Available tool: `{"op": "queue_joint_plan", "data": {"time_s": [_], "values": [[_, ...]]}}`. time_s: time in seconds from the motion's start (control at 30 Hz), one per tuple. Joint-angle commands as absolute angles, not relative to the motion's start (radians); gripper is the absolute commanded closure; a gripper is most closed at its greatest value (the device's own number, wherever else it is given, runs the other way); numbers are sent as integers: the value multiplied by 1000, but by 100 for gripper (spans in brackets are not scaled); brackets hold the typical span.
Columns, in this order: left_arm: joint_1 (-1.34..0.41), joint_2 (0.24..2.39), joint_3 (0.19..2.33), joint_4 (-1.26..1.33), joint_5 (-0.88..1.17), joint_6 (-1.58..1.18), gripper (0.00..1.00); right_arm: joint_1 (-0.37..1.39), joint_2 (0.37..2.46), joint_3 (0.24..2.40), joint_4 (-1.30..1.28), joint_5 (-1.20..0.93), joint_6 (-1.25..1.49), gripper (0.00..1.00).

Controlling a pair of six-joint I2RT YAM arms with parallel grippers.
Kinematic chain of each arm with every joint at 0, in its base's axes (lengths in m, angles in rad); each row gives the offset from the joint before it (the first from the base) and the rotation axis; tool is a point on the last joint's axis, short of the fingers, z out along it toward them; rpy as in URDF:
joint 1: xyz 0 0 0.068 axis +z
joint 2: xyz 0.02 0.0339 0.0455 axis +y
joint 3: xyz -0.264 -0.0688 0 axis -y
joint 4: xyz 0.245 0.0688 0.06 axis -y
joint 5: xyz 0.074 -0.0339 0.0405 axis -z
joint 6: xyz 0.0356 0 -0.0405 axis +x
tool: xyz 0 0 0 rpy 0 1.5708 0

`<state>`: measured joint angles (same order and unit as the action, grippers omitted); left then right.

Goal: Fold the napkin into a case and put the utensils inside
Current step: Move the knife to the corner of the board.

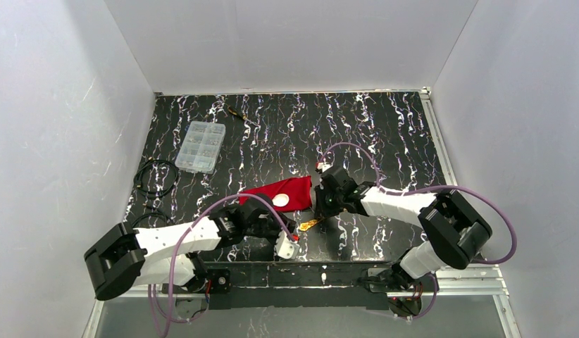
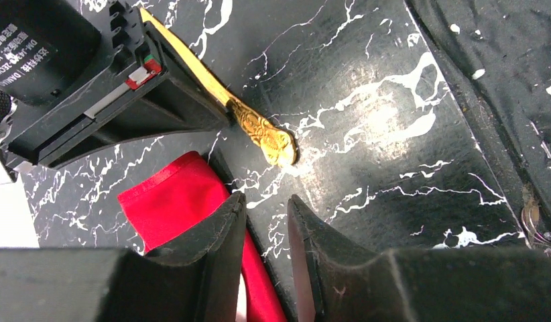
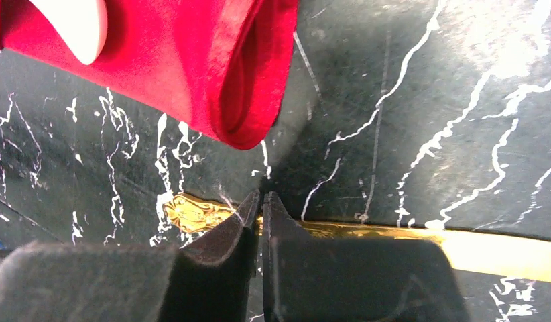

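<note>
left wrist: motor label [image 2: 23,45] legible; r fingers [image 3: 222,238] pinch gold utensil [image 2: 263,133]

The napkin [image 1: 283,195] is plain bright red with a slight sheen. The spoon [image 1: 280,201] on it is white. The gold utensil [image 2: 259,131] is yellow-gold, with scrolled ornament embossed on its handle end and the rest smooth. The table [image 1: 287,127] is black with white marble veining. The arms [image 1: 174,239] are white with black joints, their cables [image 1: 449,186] purple and the fingers [image 2: 219,235] black. The box [image 1: 199,146] is clear, and the walls [image 1: 272,42] are white.
</note>
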<state>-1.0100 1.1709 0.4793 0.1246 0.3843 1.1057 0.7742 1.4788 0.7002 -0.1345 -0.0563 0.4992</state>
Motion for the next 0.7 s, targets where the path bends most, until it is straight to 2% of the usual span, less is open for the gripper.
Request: {"op": "queue_joint_plan", "data": {"time_s": [0.0,0.2,0.67], "values": [[-1011,1144,462,111,367,1096,72,835,1472,655,-85,-40,508,87],[-1011,1132,497,61,374,1071,72,925,1445,620,-80,8,533,86],[-1011,1230,535,85,442,1128,72,933,1265,549,-160,19,566,84]]}}
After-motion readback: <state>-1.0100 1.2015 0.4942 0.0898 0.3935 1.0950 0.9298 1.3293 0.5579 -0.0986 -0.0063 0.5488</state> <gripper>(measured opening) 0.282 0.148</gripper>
